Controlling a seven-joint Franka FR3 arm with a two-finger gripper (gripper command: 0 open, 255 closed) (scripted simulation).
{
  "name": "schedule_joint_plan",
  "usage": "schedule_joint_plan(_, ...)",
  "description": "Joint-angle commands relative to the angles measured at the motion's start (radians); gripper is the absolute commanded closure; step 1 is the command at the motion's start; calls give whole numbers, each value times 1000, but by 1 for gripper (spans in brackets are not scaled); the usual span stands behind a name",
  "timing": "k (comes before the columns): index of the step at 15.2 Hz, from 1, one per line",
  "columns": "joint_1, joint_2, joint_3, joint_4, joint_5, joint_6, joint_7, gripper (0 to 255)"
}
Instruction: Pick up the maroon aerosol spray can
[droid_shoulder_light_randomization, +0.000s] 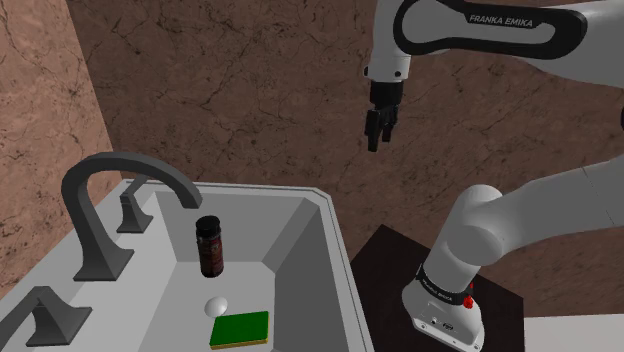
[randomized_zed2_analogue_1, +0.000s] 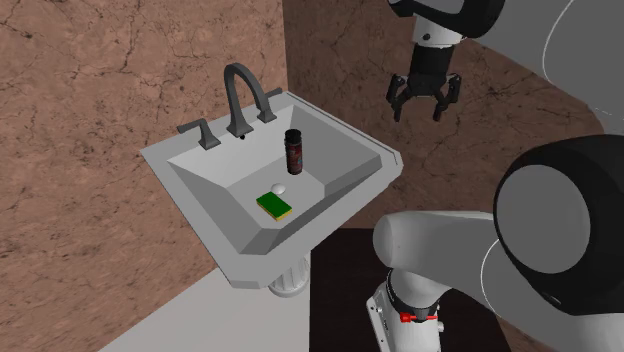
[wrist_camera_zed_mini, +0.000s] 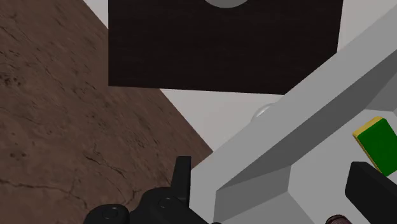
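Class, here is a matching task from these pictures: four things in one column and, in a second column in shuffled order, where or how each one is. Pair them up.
Column one:
1. spray can
2. green sponge
3. faucet
4. gripper

Column two:
A. open, in the air, off to the side of the basin
B. lying flat on the floor of the sink
C. standing upright in the sink, under the spout
D. grey and arched, fixed on the sink's back rim

Pairs: 1-C, 2-B, 3-D, 4-A.
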Motion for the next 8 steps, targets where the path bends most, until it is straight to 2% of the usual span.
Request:
schedule_joint_plan(1, 0, 0, 0, 0, 0, 0, 0, 0)
schedule_joint_plan(8, 38, 133, 91, -41, 78, 207, 100, 0)
